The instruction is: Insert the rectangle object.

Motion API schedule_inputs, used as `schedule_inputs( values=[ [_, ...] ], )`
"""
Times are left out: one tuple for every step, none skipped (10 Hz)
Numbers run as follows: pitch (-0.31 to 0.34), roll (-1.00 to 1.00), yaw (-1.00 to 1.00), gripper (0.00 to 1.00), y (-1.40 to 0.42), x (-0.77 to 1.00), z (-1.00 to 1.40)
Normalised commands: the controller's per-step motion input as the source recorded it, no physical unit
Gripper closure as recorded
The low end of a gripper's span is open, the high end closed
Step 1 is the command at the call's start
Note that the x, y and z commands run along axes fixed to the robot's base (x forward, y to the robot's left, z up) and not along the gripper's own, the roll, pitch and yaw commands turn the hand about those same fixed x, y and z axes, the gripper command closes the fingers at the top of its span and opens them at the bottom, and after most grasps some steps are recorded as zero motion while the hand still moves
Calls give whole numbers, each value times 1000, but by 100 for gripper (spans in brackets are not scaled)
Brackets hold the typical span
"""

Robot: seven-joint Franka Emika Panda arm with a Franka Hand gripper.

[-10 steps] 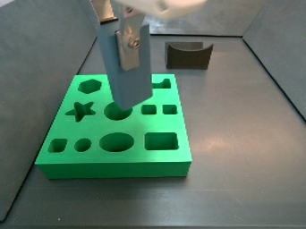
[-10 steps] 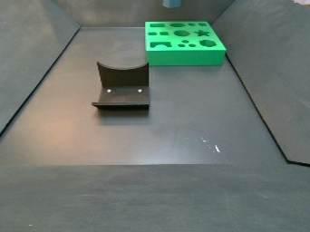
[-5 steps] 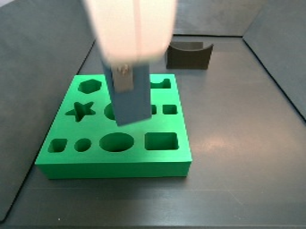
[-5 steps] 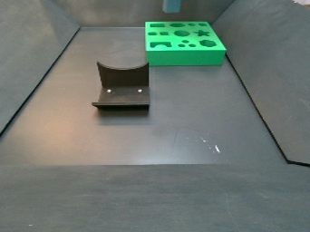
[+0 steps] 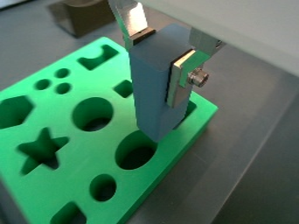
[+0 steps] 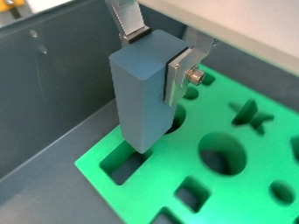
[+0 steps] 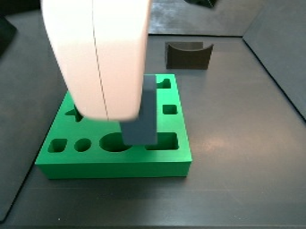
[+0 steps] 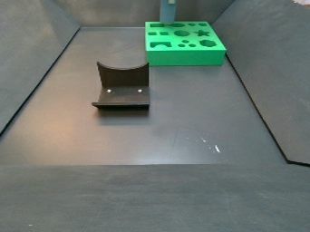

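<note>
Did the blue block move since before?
Yes. The rectangle object, held in the gripper, moved across the green board toward its front rectangular hole.

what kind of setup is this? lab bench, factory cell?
Probably a lab test rig: a grey walled enclosure, a green board with shaped holes, the fixture, and the gripper holding the rectangle object over the board.

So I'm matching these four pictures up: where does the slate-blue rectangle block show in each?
Wrist view: the rectangle object stands upright, clamped in the gripper, over the green board.
Wrist view: centre, upright, its lower end at a board hole.
Side view: only its lower part shows, below the white arm.
Side view: a sliver at the top edge.
Shared landmark: the green board.
</note>
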Motion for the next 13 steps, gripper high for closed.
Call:
schedule_inputs(
  values=[
    [151, 121, -340, 100, -131, 551, -349],
    [194, 164, -114, 100, -151, 471, -194],
    [203, 226, 0, 100, -9, 397, -180],
    [293, 234, 26, 100, 0, 540, -249],
    [290, 209, 146, 100, 51, 500, -300],
    [253, 104, 14, 100, 91, 534, -403],
    [199, 96, 0, 100, 40, 491, -449],
    [146, 94, 80, 100, 74, 323, -369],
    [50, 70, 86, 100, 0, 231, -514],
    [0, 0, 0, 100, 0, 177, -609],
    [-60, -29, 0, 100, 0, 109, -623],
    [-129, 0, 26, 100, 0, 0, -506],
    [-96, 0, 0, 100, 0, 17, -414]
  ],
)
